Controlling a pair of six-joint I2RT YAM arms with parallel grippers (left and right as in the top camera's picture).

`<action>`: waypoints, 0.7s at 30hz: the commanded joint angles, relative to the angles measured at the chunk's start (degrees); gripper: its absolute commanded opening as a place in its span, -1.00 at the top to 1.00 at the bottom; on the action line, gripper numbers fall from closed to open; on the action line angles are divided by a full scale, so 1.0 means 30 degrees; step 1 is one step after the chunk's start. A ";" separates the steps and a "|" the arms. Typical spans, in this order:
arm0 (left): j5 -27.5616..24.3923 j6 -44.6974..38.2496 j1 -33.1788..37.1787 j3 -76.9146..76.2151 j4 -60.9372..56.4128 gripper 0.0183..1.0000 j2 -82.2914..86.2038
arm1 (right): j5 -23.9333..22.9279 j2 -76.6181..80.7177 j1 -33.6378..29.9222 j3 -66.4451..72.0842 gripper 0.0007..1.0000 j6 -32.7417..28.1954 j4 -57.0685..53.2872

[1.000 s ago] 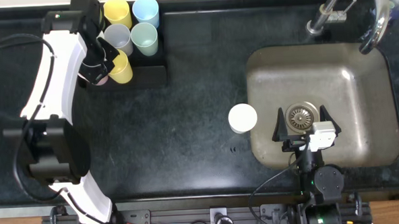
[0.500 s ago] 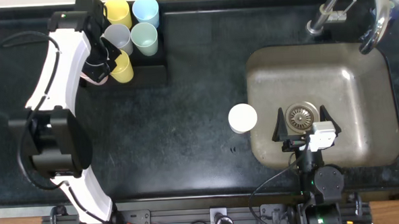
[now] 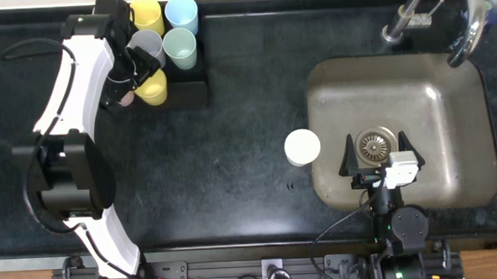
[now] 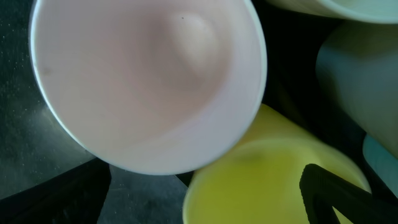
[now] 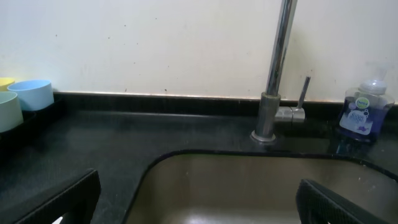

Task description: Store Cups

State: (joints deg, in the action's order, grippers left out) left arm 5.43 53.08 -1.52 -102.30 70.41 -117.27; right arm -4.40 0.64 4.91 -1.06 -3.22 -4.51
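A black rack [image 3: 188, 93] at the counter's back left holds a yellow cup [image 3: 146, 11], a blue cup [image 3: 181, 12], a grey cup [image 3: 148, 45] and a mint cup [image 3: 180, 48]. My left gripper [image 3: 136, 75] hangs over the rack's near left corner, open, its fingers spread wide. Right beneath it are a pale pink cup [image 4: 143, 81] and a second yellow cup [image 4: 261, 180]; one finger overlaps the yellow one. In the top view the pink cup [image 3: 124, 99] shows at the rack's left edge, beside that yellow cup [image 3: 154, 89]. A white cup [image 3: 302, 146] stands beside the sink. My right gripper [image 3: 375, 151] is open over the sink.
The steel sink [image 3: 448, 89] takes up the right of the counter, with the faucet [image 3: 411, 15] behind it. A soap bottle [image 5: 364, 112] stands by the back wall. The rack's near right slot has no cup in it.
The left arm has shifted slightly toward the back of the counter beside the rack. The cups under it have barely moved. The right arm is still.
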 commanded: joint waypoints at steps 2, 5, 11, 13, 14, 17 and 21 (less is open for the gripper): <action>0.0525 0.0321 -0.0015 0.0131 0.0226 -1.00 0.1290 | 0.0124 -0.0146 0.0015 0.0270 -1.00 -0.0051 0.0117; 0.0590 0.0036 -0.0022 0.0131 0.0634 -1.00 0.3512 | 0.0124 -0.0146 0.0015 0.0270 -1.00 -0.0051 0.0117; 0.0612 -0.3060 -0.0036 0.0131 0.1158 -1.00 0.9777 | 0.0124 -0.0146 0.0015 0.0270 -1.00 -0.0051 0.0117; 0.0758 -0.5180 -0.0036 0.0146 0.1486 -1.00 1.1846 | 0.0124 -0.0146 0.0015 0.0270 -0.99 -0.0051 0.0117; 0.0743 -0.6266 -0.0036 0.0189 0.1749 -1.00 1.2801 | 0.0124 -0.0146 0.0015 0.0270 -1.00 -0.0051 0.0117; 0.0729 -0.9289 -0.0036 0.1770 0.1996 -1.00 1.6269 | 0.0124 -0.0146 0.0015 0.0270 -1.00 -0.0051 0.0117; 0.1253 -0.9777 -0.0007 0.8969 -0.0131 -1.00 2.2331 | 0.0124 -0.0146 0.0015 0.0270 -1.00 -0.0051 0.0117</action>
State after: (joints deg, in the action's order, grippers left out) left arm 6.92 30.13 -1.52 -89.12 73.32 -57.89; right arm -4.43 0.67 4.91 -1.06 -3.20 -4.54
